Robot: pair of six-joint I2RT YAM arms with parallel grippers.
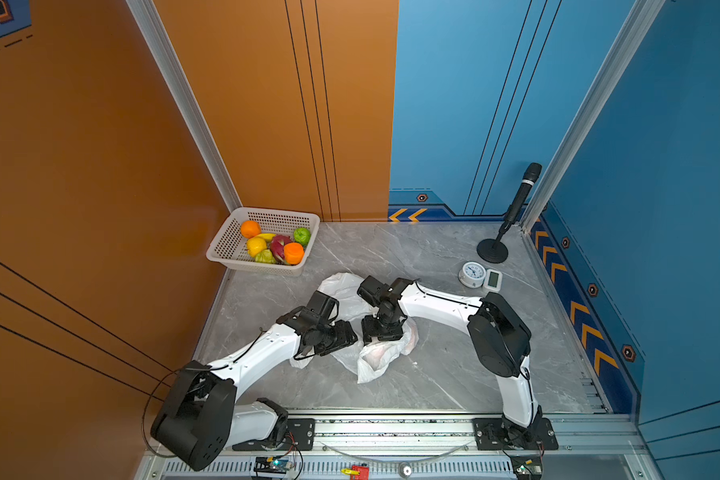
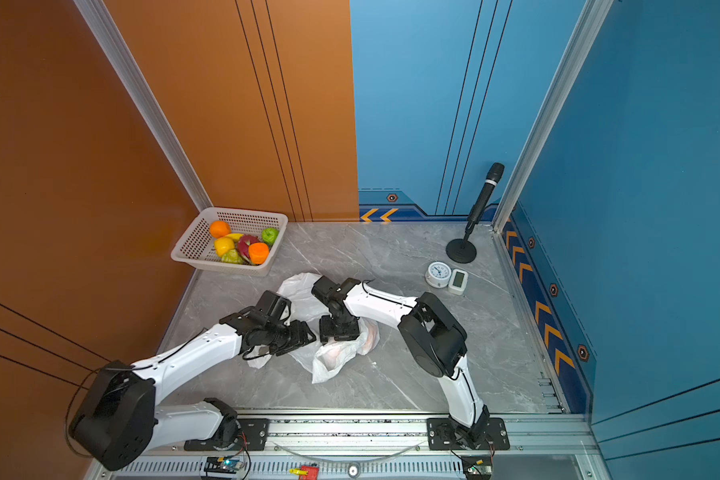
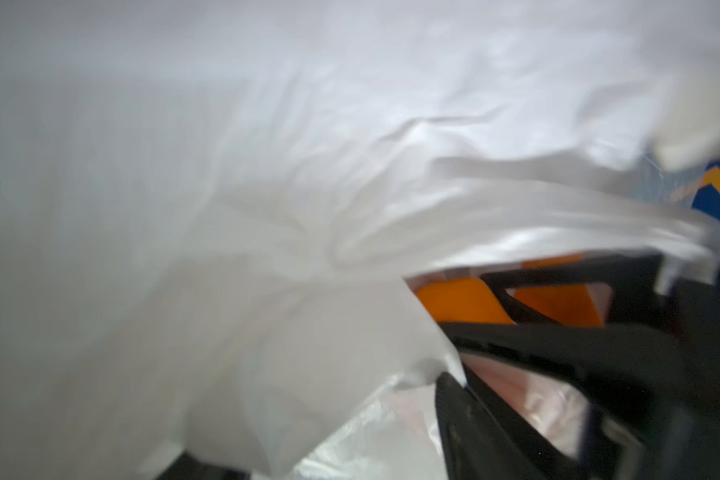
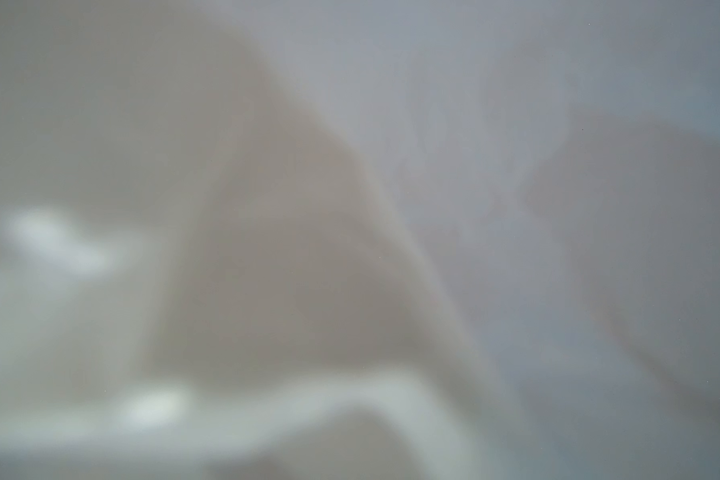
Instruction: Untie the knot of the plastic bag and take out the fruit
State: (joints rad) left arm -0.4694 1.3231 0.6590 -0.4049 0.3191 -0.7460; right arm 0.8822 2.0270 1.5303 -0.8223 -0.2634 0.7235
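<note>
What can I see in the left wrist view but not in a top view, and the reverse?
Only the left wrist view: a blurred orange patch, close up; what it is, I cannot tell. Only the top view: the white mesh basket holding coloured fruit, the round white clock, the black microphone. Both: the thin white plastic bag.

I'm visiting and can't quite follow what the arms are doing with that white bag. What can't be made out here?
- Knot: seen nowhere; in both top views the arms cover the plastic bag's middle.
- Bag contents: just a pinkish blur through plastic, both top views.
- Right wrist view: all blur, seemingly plastic close up.
- Fingers: right ones hidden under the wrist in top views, left ones blurred in left wrist view.
</note>
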